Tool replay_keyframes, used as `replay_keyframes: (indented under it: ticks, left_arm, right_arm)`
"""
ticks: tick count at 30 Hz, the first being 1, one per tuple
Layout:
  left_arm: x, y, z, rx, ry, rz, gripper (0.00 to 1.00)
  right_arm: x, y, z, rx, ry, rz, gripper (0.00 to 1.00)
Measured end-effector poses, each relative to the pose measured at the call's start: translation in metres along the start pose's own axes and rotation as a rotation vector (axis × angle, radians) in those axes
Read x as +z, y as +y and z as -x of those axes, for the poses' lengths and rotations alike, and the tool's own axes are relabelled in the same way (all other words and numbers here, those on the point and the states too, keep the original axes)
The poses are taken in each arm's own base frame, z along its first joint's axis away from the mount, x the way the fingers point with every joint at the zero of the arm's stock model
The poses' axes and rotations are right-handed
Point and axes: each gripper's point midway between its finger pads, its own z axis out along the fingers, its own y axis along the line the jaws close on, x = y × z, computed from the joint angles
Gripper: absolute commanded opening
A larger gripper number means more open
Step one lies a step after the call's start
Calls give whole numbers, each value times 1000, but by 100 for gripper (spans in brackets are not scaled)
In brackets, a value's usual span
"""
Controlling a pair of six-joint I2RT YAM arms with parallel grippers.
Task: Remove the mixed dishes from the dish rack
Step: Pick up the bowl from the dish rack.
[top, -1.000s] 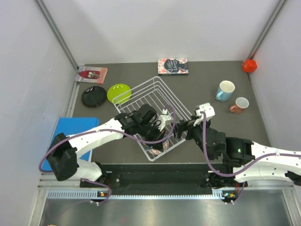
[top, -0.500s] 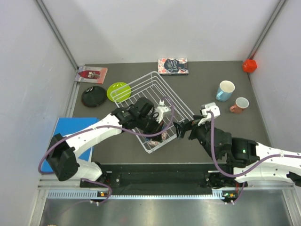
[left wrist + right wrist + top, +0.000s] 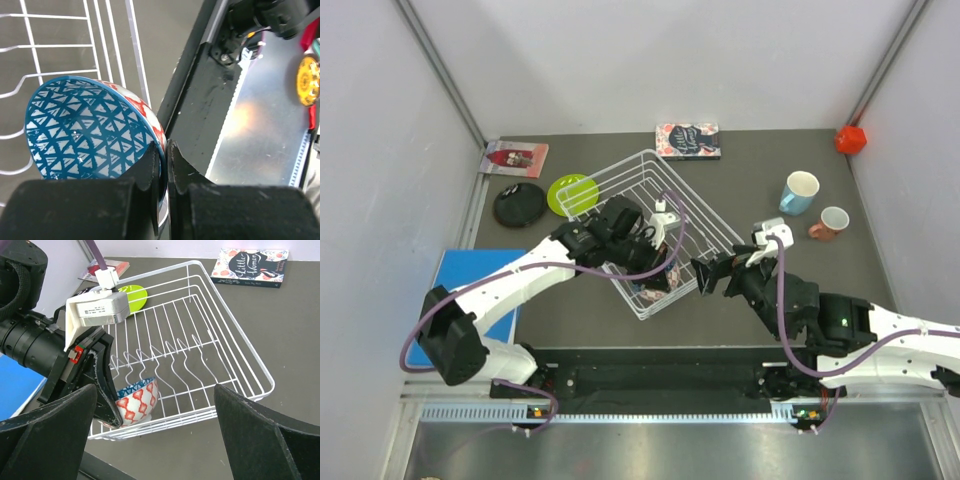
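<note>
The white wire dish rack (image 3: 665, 205) sits askew mid-table. A small patterned bowl (image 3: 90, 130), blue triangles inside and red-orange outside, stands on edge in the rack's near corner (image 3: 137, 400). My left gripper (image 3: 164, 165) is shut on the bowl's rim, one finger inside and one outside; from above it (image 3: 658, 275) reaches into the rack. My right gripper (image 3: 156, 405) is open and empty just outside the rack's near side (image 3: 705, 275). A light-blue mug (image 3: 800, 192) and a salmon-pink mug (image 3: 832, 222) stand on the table at the right. A lime-green plate (image 3: 572, 193) and a black plate (image 3: 520, 205) lie at the left. No red floral plate shows.
A floral book (image 3: 688, 140) lies at the back, a red book (image 3: 515, 158) at the back left, a blue book (image 3: 460, 290) at the left edge. A red cube (image 3: 850, 140) sits in the back right corner. The black base rail (image 3: 200, 110) runs along the near edge.
My left arm has moved back and up with the bowl held, and the rack has shifted with it. My right gripper has barely moved and still stands just beside the rack's edge.
</note>
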Motion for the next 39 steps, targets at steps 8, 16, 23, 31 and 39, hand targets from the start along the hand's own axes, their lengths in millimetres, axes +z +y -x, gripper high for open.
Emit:
replay_keyframes:
  ticks: [8,16,23,31,39]
  left_arm:
    - [15,-3,-22,-48,-3,-85,0]
    - [24,-8,-36,-133,-55,-200,0]
    - [23,-10,-33,-240,-133,-324,0]
    - [-2,-11,1,-311,-261,-448,0]
    - [-22,-7,23,-314,-282,-441,0]
  right_arm:
    - [1,0,-4,1,8,0,100]
    - [5,2,-21,-13,42,-9,100]
    - [5,3,-21,-2,42,-6,100]
    - [4,1,-24,15,43,-4,100]
    - [1,-2,-22,30,37,-3,100]
